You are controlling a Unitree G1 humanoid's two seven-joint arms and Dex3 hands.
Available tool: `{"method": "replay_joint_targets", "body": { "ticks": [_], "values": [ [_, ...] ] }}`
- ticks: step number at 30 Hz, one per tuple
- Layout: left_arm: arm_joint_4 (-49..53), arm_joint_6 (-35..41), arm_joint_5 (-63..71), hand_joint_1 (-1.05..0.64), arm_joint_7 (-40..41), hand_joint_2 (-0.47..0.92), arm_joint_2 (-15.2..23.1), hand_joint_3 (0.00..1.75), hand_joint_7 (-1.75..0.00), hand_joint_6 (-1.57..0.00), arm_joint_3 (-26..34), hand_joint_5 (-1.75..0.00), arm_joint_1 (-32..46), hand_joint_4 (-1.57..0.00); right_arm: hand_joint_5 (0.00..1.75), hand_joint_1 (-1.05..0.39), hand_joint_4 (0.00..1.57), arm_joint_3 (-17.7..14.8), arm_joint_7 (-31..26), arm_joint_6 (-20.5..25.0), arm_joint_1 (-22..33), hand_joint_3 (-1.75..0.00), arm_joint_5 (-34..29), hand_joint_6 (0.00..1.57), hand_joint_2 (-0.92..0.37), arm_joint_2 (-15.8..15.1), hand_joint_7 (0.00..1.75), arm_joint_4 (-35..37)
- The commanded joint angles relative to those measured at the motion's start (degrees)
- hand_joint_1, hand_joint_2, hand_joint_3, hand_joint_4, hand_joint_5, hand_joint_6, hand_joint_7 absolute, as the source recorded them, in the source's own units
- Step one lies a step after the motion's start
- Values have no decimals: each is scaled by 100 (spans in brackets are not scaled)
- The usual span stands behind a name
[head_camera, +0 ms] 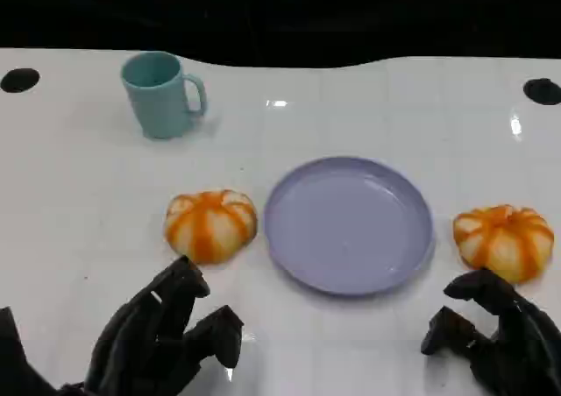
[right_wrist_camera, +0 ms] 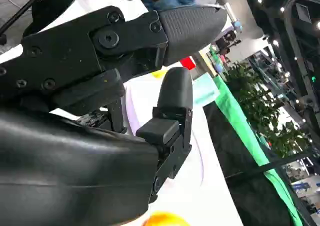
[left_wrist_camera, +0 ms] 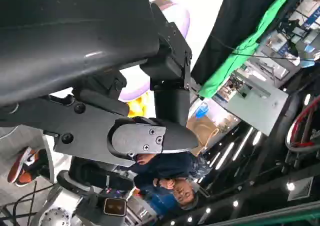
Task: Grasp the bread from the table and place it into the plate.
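Pre-grasp step: both breads sit on the table, one [head_camera: 211, 225] left of the plate [head_camera: 349, 224], one [head_camera: 504, 242] right (plate bare). Left hand [head_camera: 166, 339] and right hand [head_camera: 495, 330] hold nothing, fingers loosely apart. Next, likely: reach, close round the nearest bread.

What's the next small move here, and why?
Probably ease the left hand forward onto the bread just ahead of it. Neither hand holds anything, the plate is bare, and both breads sit on the table; the right hand could equally take its own.
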Motion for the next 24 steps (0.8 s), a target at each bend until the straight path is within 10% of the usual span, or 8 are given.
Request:
{"method": "replay_joint_targets", "body": {
  "ticks": [1, 24],
  "values": [
    [-23, 7, 13, -55, 59, 92, 62, 23, -168, -67, 32, -175, 11, -90, 150, -51, 68, -60, -38, -23, -13, -21, 23, 59, -92, -63, 119, 25],
    [380, -219, 136, -56, -27, 92, 60, 23, -173, -62, 59, -175, -263, -87, 149, -52, 68, -139, 81, -68, -378, -21, 42, 58, -92, -153, 120, 523]
  ]
}}
